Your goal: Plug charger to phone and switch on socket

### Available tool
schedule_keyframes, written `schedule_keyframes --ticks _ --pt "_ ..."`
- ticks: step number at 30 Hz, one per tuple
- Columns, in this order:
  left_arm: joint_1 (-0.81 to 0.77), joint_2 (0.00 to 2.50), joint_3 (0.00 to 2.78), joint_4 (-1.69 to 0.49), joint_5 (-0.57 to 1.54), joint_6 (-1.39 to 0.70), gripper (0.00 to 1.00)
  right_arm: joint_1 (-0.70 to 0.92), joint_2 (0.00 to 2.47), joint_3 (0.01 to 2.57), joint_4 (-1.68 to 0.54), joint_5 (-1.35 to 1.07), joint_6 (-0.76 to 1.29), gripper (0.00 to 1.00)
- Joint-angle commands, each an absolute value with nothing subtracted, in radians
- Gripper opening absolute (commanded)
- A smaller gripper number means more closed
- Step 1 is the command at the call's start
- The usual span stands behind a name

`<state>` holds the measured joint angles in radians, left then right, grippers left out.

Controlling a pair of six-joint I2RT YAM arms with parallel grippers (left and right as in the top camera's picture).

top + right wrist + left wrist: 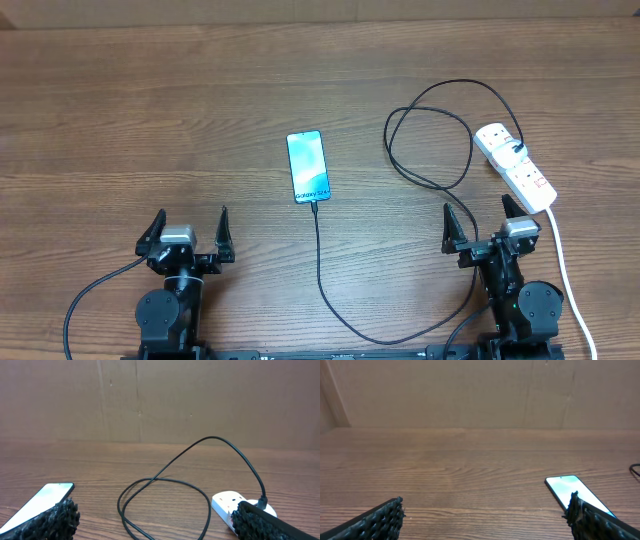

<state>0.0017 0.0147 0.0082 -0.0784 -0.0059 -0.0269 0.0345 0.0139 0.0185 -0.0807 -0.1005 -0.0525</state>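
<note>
There was one phone (308, 166), one charger (319, 262), one socket (515, 165) and two pincers, all on or over one wooden table (120, 120).

The phone lay flat and face up near the middle of the table, its screen lit blue-teal and its lettered end towards the arms. The charger's thin black cable met that near edge. Whether the connector was fully seated could not be told. From there the cable ran towards the robot, curved right along the table's near edge, passed the right arm and rose into a loose double loop between the phone and the socket.

The socket lay at the far right, angled, with a thick white cord (565, 275) trailing off its near end. One white plug sat in an outlet at its far end. The position of its small red switches could not be made out.

The left pincer (192, 218) stood spread wide and held nothing, left of the phone and nearer the robot. The right pincer (477, 210) was equally wide and empty, just short of the socket's near end.
</note>
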Motion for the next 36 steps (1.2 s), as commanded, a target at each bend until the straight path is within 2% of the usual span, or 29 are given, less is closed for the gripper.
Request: schedule_keyframes --ticks 1,36 --pt "0.006 0.003 0.005 -0.08 -0.035 -0.041 1.0 0.038 0.003 0.008 -0.077 -0.101 -0.053 1.0" --pt "0.006 0.005 0.005 -0.077 -0.022 0.023 1.0 0.038 0.003 0.008 -0.077 -0.101 -0.053 1.0"
